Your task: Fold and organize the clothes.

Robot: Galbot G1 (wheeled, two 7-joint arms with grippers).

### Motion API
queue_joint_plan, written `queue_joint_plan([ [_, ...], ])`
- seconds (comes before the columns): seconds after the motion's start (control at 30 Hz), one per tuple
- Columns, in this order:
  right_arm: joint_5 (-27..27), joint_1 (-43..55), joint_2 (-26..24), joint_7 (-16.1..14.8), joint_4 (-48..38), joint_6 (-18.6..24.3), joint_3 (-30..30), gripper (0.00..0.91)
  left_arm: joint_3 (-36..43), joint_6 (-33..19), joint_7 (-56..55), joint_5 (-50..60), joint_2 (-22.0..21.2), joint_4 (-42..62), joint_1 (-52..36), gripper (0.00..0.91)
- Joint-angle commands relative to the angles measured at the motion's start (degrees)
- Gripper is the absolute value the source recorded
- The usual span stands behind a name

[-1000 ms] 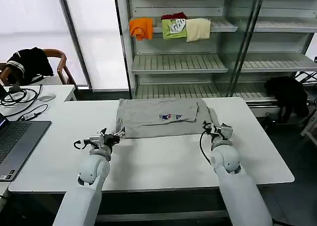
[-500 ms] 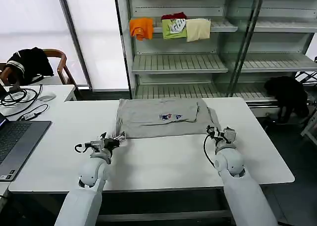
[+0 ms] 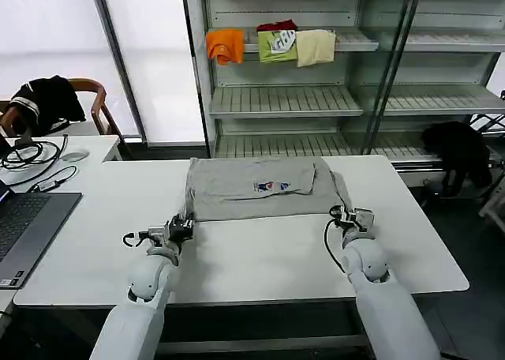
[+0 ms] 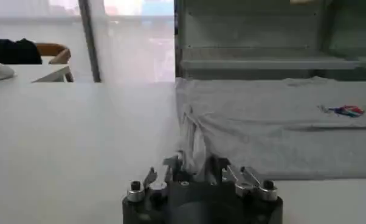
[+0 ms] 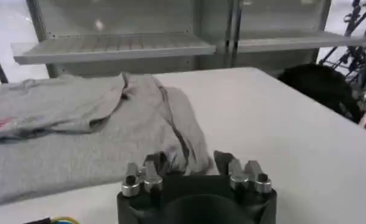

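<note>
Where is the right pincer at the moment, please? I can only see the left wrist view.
Observer: The right pincer sits low over the table at the T-shirt's near right corner, mirroring the left pincer at the near left corner.
Operator: Thank you. How does the shirt lie on that side?
Observer: Its right sleeve is bunched in a ridge running toward the right pincer, not flat.
Operator: Is anything already on the shelves behind?
Observer: Yes, the upper shelf holds an orange garment, a green one and a cream one, side by side.
</note>
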Motion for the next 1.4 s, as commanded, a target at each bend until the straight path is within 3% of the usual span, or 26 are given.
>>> queue_joint_plan([
  [0.03, 1.3, -0.2, 0.0, -0.2, -3.0, 0.1, -0.2, 0.000, 0.2, 0.2, 0.3, 0.1, 0.2, 0.2, 0.3, 0.020],
  [0.23, 1.4, -1.0, 0.2, -0.9, -2.6, 1.0, 0.0, 0.000, 0.3, -0.1, 0.6, 0.1, 0.3, 0.2, 0.8, 0.020],
  [0.57, 1.1, -5.3, -1.7, -0.5, 6.9, 0.8, 0.7, 0.000, 0.0, -1.0, 1.0, 0.1, 0.8, -3.1, 2.8, 0.020],
  [1.03, 1.2, -18.2, -4.4, 1.9, 27.3, -0.8, 1.8, 0.000, -2.9, 0.6, 0.1, -1.9, 4.6, -23.8, 16.2, 0.010],
  [1.4, 0.4, -25.3, -4.6, 3.8, 32.0, -0.8, 3.0, 0.000, -6.2, -0.4, 0.5, -1.4, 4.1, -31.5, 27.9, 0.010],
])
